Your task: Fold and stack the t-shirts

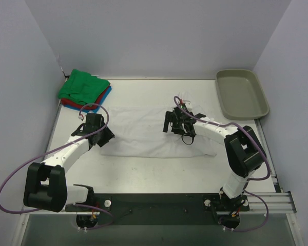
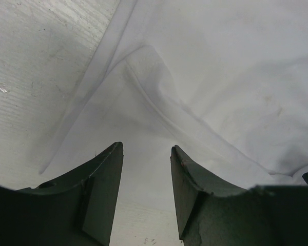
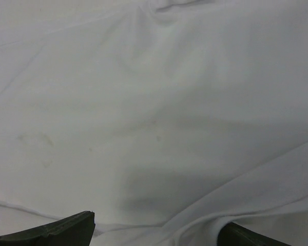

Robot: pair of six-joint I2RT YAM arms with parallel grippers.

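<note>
A large white t-shirt (image 1: 149, 134) lies spread across the middle of the table, partly folded, with wrinkles. Folded green (image 1: 83, 85), red (image 1: 68, 103) and blue (image 1: 106, 95) t-shirts sit stacked at the back left, green on top. My left gripper (image 1: 103, 134) is low at the white shirt's left edge. In the left wrist view it (image 2: 146, 148) is open, with a sleeve seam (image 2: 154, 102) just ahead and only flat cloth and table between the fingers. My right gripper (image 1: 170, 123) hovers over the shirt's middle. The right wrist view shows it (image 3: 159, 223) wide open over white cloth (image 3: 154, 102).
A grey-beige tray (image 1: 242, 93) stands empty at the back right corner. Walls close in the table at the back and on both sides. Purple cables loop from both arms. Bare tabletop (image 1: 159, 174) lies between the shirt and the arm bases.
</note>
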